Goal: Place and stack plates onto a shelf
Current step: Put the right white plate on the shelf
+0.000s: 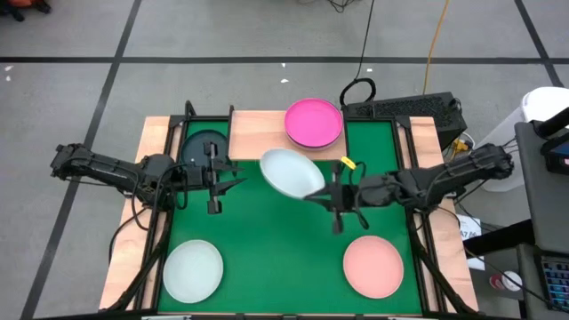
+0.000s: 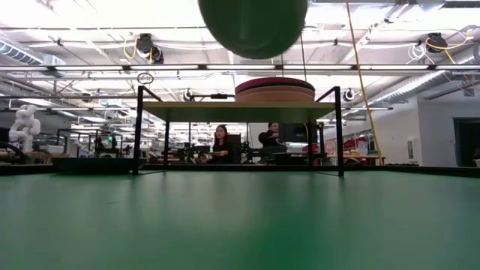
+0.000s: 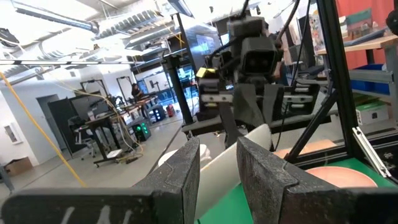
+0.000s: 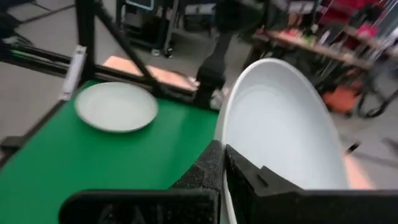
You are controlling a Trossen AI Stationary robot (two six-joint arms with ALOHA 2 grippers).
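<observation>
Right hand (image 1: 313,194) grasps the pale mint-white plate (image 1: 291,172) by its rim, tilted in the air just in front of the shelf (image 1: 258,130). Left hand (image 1: 233,181), fingers parted, hovers nearby.

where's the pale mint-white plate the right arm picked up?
High view: the pale mint-white plate is held tilted in the right gripper above the green mat's middle, just short of the magenta plate on the wooden shelf.

dark plate (image 1: 201,145) on mat left of shelf (image 1: 258,132), ppl (image 2: 223,142) too small
</observation>
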